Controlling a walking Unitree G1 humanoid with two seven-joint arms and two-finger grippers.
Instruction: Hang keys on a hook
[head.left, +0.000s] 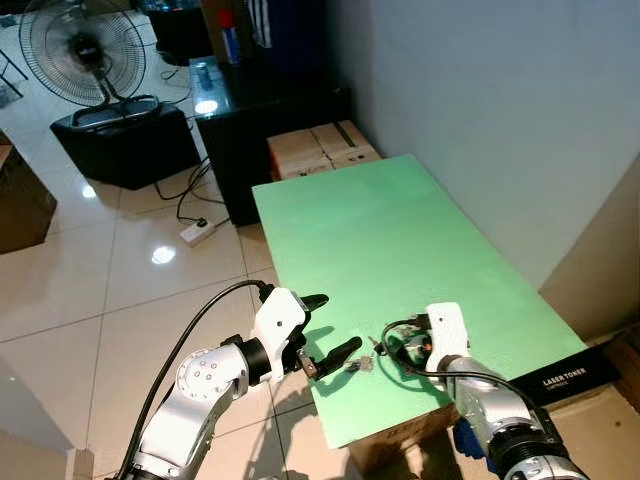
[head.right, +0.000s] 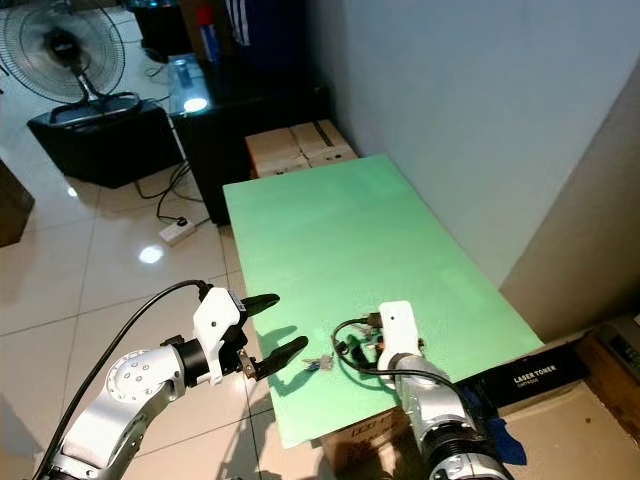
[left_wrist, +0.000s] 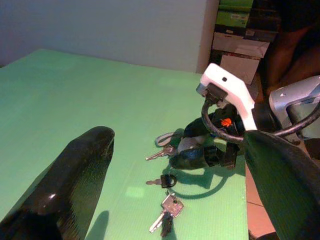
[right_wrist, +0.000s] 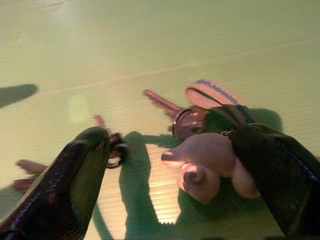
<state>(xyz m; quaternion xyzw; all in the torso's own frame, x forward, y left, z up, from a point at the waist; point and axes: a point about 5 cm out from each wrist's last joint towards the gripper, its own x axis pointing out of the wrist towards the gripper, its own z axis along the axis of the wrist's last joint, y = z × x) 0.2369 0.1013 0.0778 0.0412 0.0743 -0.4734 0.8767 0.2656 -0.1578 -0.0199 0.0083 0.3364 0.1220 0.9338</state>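
Here, left eye view: keys (head.left: 360, 366) lie at lower centre on the green board (head.left: 400, 240), between left gripper (head.left: 327, 329), jaws spread, and right gripper (head.left: 400, 352). Left wrist view: key bunch (left_wrist: 167, 212) low, centre. Right wrist view: right gripper's jaws spread, straddling a pink charm (right_wrist: 207, 165) and key ring (right_wrist: 187, 122)

Bright glare is reflected off the floor tiles (head.left: 163, 255); the right wrist view is soft and yellow-tinted.

A bunch of small silver keys (left_wrist: 167, 210) with a black ring lies flat near the green bench's (head.left: 400, 230) front edge, a pale charm (right_wrist: 207, 165) attached.
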